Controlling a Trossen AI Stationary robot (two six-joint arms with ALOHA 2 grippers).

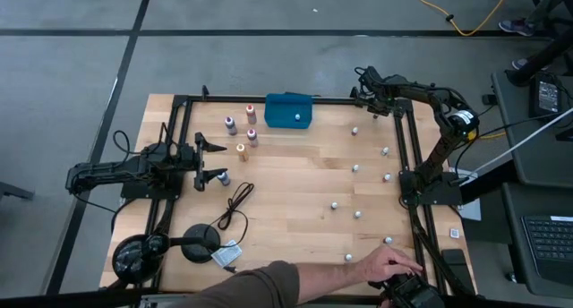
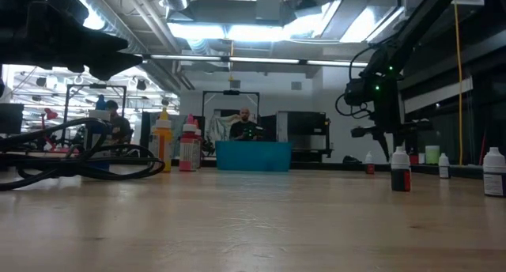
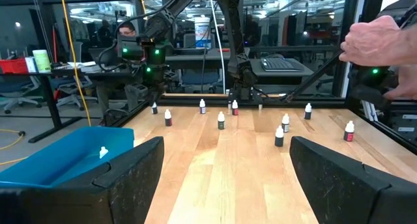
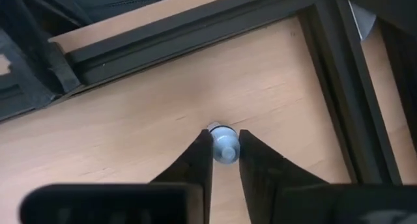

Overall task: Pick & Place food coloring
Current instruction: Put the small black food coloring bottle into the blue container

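Note:
Small food coloring bottles (image 1: 354, 168) with pale caps stand scattered over the table's right half. Larger coloured ones (image 1: 241, 136) stand near the teal tray (image 1: 277, 105) at the far edge, and one small bottle (image 1: 297, 116) lies in the tray. My right gripper (image 4: 225, 142) is at the far right corner (image 1: 374, 108), pointing steeply down and shut on one small bottle (image 4: 225, 147). At the table's left side my left gripper (image 3: 225, 178) waits open and level (image 1: 213, 161), with nothing between its fingers. My right gripper pinches the small bottle's pale capped top (image 4: 225, 137) between its two fingertips (image 4: 203, 152). The fingers come from above, slanting steeply down. The bottle looks upright; whether its base is on the wood or lifted clear, I cannot tell.
A black frame rail (image 4: 195, 25) runs close behind the held bottle. A black cable (image 1: 235, 205) and a round black stand (image 1: 201, 239) lie at the near left. A person's arm (image 1: 269, 286) and hand (image 1: 387, 268) reach over the near edge.

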